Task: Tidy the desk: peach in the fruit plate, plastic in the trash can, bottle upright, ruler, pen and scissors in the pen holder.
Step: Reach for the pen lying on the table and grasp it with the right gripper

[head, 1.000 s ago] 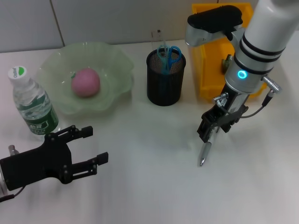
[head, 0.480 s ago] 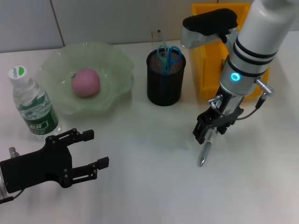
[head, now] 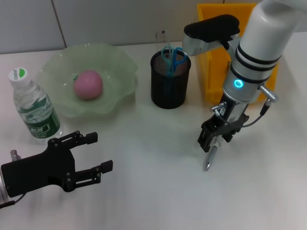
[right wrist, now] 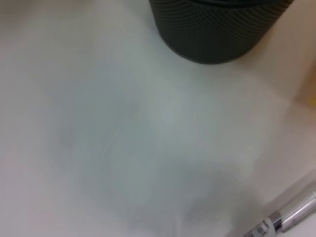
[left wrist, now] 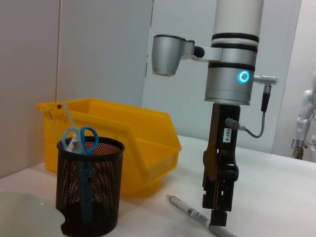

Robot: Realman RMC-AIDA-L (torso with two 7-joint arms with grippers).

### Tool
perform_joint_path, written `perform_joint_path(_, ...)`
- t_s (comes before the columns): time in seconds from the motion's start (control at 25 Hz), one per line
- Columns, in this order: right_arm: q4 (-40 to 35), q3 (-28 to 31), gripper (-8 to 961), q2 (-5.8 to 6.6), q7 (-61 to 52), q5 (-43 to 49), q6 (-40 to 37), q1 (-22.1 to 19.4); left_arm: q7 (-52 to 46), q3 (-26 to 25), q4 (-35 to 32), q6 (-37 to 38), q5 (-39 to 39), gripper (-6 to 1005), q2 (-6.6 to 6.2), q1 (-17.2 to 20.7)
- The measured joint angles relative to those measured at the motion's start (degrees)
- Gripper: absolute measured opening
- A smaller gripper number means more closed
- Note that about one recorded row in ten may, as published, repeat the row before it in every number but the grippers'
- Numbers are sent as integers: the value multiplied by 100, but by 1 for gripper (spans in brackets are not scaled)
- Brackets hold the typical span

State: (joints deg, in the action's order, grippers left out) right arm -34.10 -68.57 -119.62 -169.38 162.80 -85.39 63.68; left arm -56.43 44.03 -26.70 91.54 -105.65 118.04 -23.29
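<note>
One white desk (head: 158,191) meets grey wall panels (head: 96,21).

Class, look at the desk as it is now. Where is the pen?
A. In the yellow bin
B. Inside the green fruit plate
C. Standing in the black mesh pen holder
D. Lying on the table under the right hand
D: the pen lies on the white table, directly under the right hand, outside the pen holder.

Over the last second the right gripper (head: 212,140) has drifted left and slightly nearer over the pen (head: 209,158), its arm leaning further toward the pen holder (head: 170,85). The pen lies where it did. The left gripper (head: 89,156) has barely shifted at the near left.
</note>
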Motion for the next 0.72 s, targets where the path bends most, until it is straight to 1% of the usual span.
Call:
perform_joint_path(0.24,147,-61,653,0,-7,-1,121,1,0,0,-2,-17,1,812,0,-9)
perform_joint_path(0.72,149,-78,653,-4,-7,-3,208,9,0,-5,-7,-22,1,812,-8,-9)
